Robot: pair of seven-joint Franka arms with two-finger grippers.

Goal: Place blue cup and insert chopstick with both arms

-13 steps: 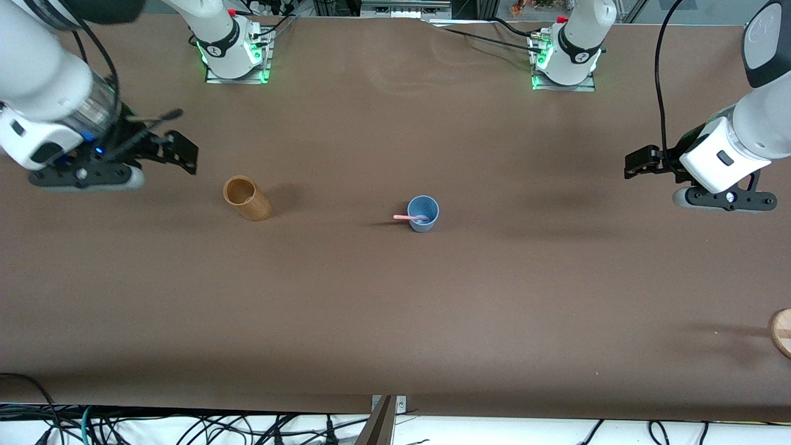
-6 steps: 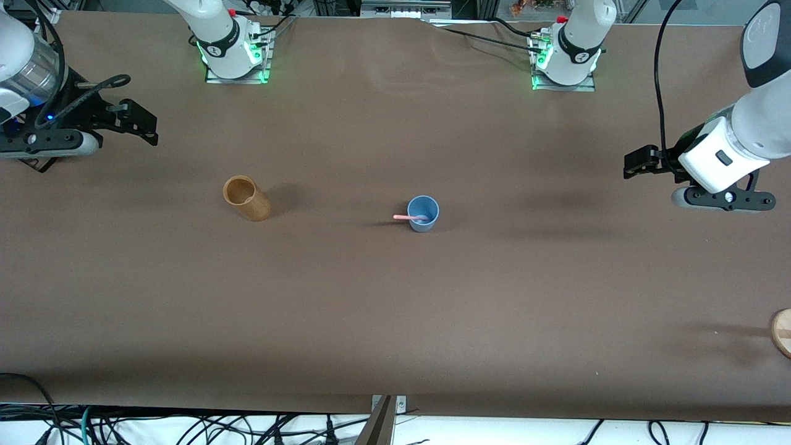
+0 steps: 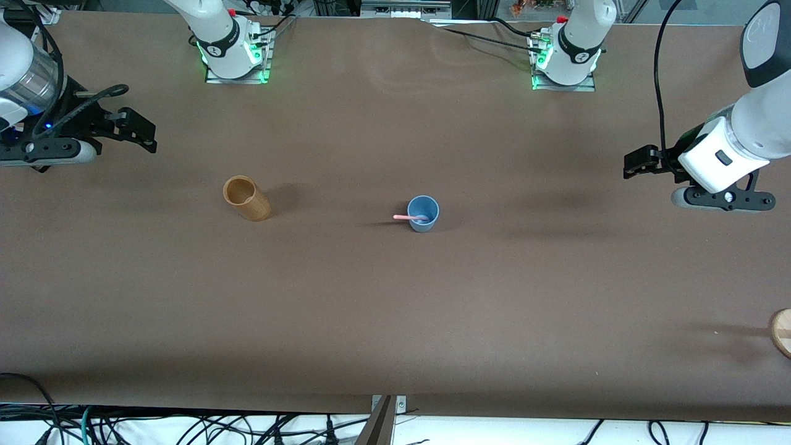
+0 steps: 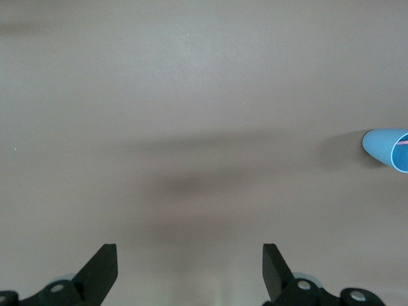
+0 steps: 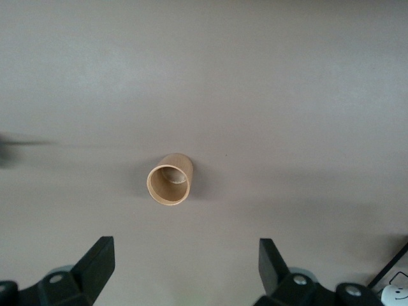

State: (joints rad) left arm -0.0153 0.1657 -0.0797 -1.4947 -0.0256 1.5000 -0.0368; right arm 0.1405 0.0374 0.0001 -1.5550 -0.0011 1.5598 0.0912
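Observation:
The blue cup stands upright near the middle of the brown table. The pale pink chopstick leans in it, its free end sticking out over the rim toward the right arm's end. The cup also shows at the edge of the left wrist view. My left gripper is open and empty, up over the table at the left arm's end. My right gripper is open and empty, up over the table at the right arm's end. Both are well apart from the cup.
A taller tan wooden cylinder stands between the cup and the right arm's end; it shows in the right wrist view. A round wooden piece sits at the table's edge near the left arm's end.
My right gripper has drawn back from over the wooden cylinder toward the right arm's end of the table. The left gripper, the cup and the chopstick have not moved.

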